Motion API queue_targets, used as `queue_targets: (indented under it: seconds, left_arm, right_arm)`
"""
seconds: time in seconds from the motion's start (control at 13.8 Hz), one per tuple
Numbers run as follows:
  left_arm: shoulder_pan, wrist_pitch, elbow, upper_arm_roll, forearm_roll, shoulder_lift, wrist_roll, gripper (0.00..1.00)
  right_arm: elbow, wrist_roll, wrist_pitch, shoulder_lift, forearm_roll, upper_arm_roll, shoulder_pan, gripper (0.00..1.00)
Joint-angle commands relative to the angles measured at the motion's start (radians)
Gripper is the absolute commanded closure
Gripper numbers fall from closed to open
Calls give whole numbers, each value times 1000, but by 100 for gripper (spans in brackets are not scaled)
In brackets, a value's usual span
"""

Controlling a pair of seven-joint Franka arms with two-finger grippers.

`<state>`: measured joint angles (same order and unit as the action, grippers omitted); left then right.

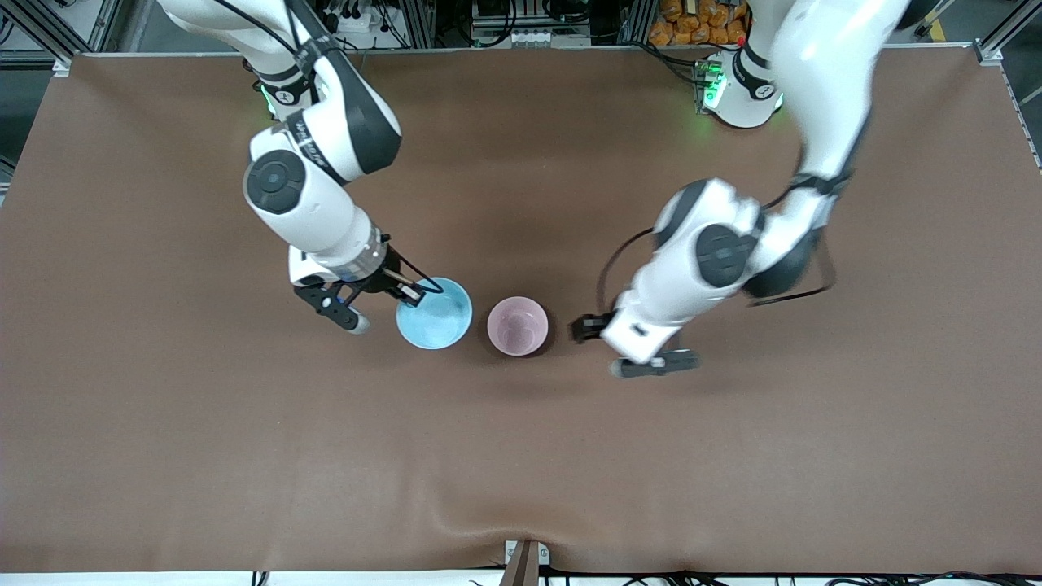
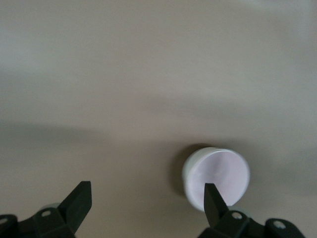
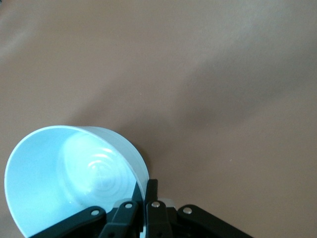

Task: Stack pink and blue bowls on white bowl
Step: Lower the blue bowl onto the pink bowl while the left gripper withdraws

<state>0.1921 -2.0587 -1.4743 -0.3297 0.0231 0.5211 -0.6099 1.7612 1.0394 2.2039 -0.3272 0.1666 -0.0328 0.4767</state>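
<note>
Above the brown table (image 1: 163,423) in the front view, the blue bowl (image 1: 435,313) is held mouth-up beside the pink bowl (image 1: 518,325), which is toward the left arm's end; the right gripper (image 1: 411,293) pinches the blue rim, and the left gripper (image 1: 631,346) stands wide beside the pink bowl. In the left wrist view, spread fingers (image 2: 214,201) frame the pink bowl (image 2: 218,176), nested in a white bowl (image 2: 190,166). In the right wrist view, closed fingers (image 3: 150,196) clamp the blue bowl's (image 3: 64,183) wall.

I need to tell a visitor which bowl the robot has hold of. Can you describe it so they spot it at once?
Start at the middle of the brown table, where one of two small bowls is held in the air. The one toward the right arm's end is the blue bowl, its rim pinched by the right gripper. Its neighbour, the pink bowl, stands free, with the open left gripper beside it.
</note>
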Motion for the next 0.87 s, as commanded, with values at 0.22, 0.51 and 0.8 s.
queue_targets:
  seconds: [0.22, 0.51, 0.8]
  left_arm:
    - [-152, 290, -37, -2, -69, -223, 165, 0]
    - [-244, 382, -50, -8, -84, -340, 186, 0]
    - [-302, 433, -49, -8, -83, -418, 202, 0]
  right_arm:
    - [-149, 262, 3, -176, -91, 10, 126, 100]
    - [-187, 364, 71, -249, -93, 10, 186, 100]
    - [-189, 401, 149, -294, -98, 11, 201, 100]
